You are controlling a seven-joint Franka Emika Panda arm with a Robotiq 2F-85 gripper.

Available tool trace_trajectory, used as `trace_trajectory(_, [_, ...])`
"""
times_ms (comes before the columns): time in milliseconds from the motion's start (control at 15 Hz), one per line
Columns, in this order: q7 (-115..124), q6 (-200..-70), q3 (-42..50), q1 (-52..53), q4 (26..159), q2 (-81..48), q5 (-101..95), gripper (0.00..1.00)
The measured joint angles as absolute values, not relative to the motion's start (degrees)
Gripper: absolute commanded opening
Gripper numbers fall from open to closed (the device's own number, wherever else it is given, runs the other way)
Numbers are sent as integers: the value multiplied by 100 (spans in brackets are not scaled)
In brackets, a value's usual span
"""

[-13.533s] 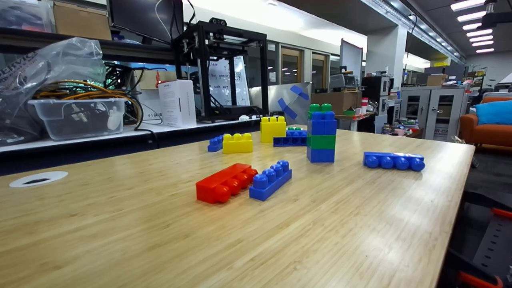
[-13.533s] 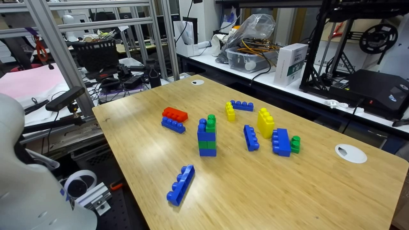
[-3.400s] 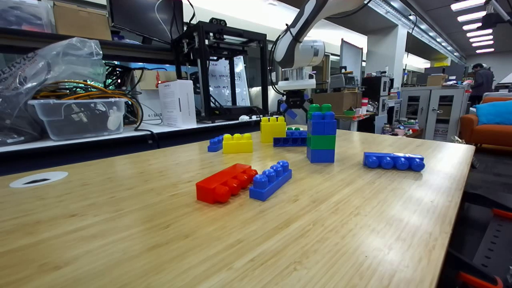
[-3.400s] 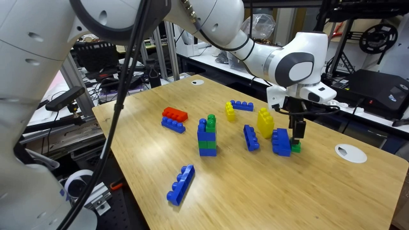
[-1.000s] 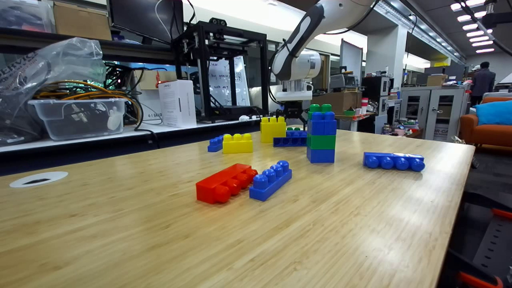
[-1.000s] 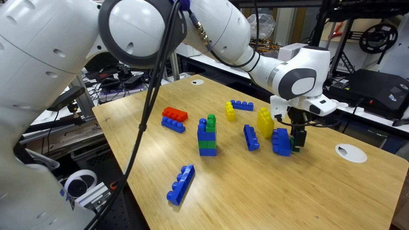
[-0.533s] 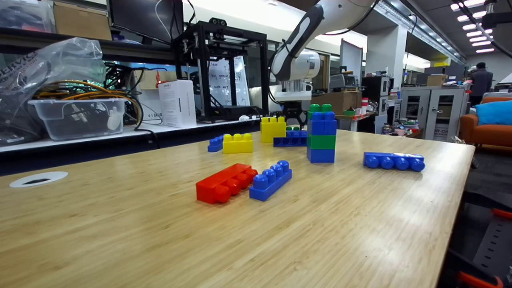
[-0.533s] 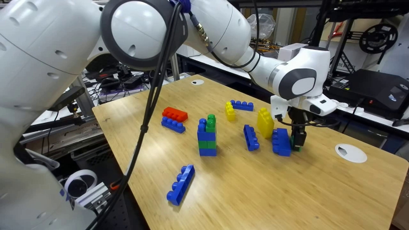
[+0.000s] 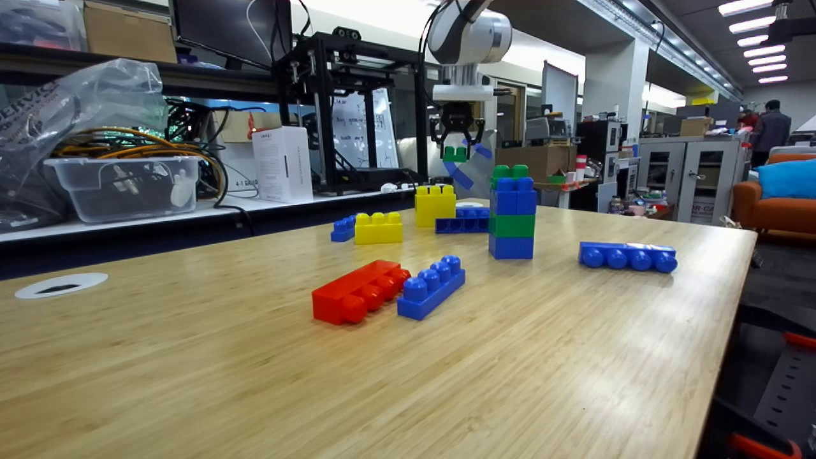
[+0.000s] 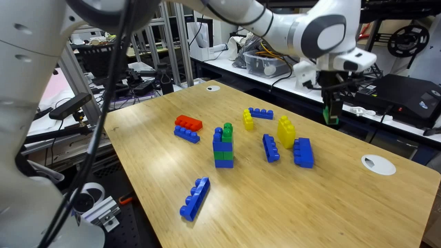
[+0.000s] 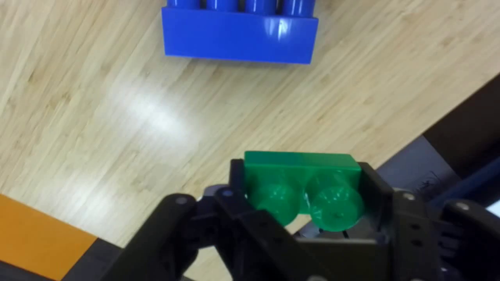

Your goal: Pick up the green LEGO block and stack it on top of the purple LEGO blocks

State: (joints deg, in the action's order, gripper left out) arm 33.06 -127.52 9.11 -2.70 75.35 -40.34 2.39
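Observation:
The green LEGO block (image 11: 302,159) sits between the two black fingers of my gripper (image 11: 303,181), its two round studs facing the wrist camera. A finger pad presses on each side of it, so the gripper is shut on the block. In both exterior views the gripper (image 9: 455,150) hangs well above the far part of the table, with the block (image 9: 455,155) low between its fingers. The blue LEGO blocks (image 10: 223,147) stand upright in a short tower, apart from the gripper. This tower has a green layer (image 10: 223,156) in its middle and a small green brick (image 10: 227,135) on one side of its top.
Near the tower lie a blue brick (image 10: 270,148), a larger blue brick (image 10: 304,153) and a tall yellow brick (image 10: 286,132). A red brick (image 9: 357,290) touches a blue one (image 9: 433,290). Another long blue brick (image 9: 628,256) lies alone. Beyond the table stands a black frame (image 9: 357,108).
My gripper has risen from the table beside the larger blue brick, carrying the green block up with it. The jaws have shut on the block. The tower and other bricks stay put.

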Motion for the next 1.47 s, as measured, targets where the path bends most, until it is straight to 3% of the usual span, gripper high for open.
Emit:
trace_trajectory(867, [2042, -12178, 448, 287, 11504, 437, -706, 44])
trace_trajectory(1467, [2278, -12111, 171, 208, 12924, 1473, -563, 44])
